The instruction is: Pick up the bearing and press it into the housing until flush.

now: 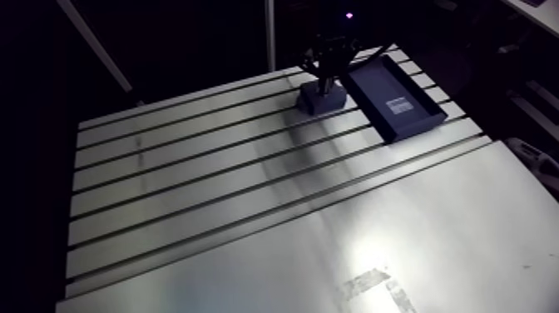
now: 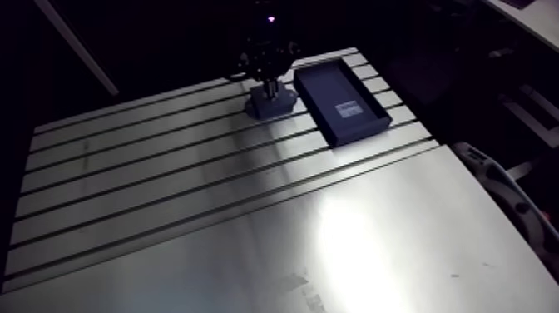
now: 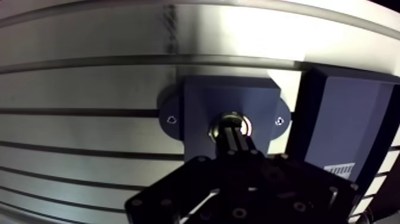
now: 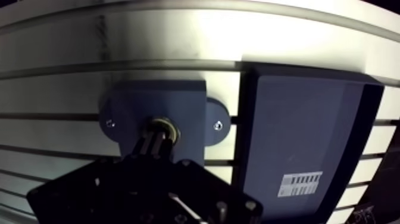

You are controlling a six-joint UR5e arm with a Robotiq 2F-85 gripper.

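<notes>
We make out only part of the shiny metal ring of the bearing (image 3: 245, 124). The black two-fingered gripper (image 3: 233, 132) stands right over it, its fingers (image 3: 228, 143) clenched together with no gap, their tips on the ring's middle, holding nothing between them. The gripper's dark body hides the housing's near edge, so we cannot tell whether the bearing sits flush. It lies in the round bore of the matte blue-grey block housing (image 3: 202, 107), which has a rounded ear on each side, each with a small screw head (image 3: 172, 119). In the arm view all this is small and dim at the upper middle of the frame. Just right of it lies a shallow dark blue rectangular tray (image 1: 391, 96) with a white barcode label (image 4: 300, 183) — a sliver of metal shows between tray and housing. Both rest on the brushed aluminium table (image 1: 208, 191), crossed by dark grooves and glaring at the lower right.
</notes>
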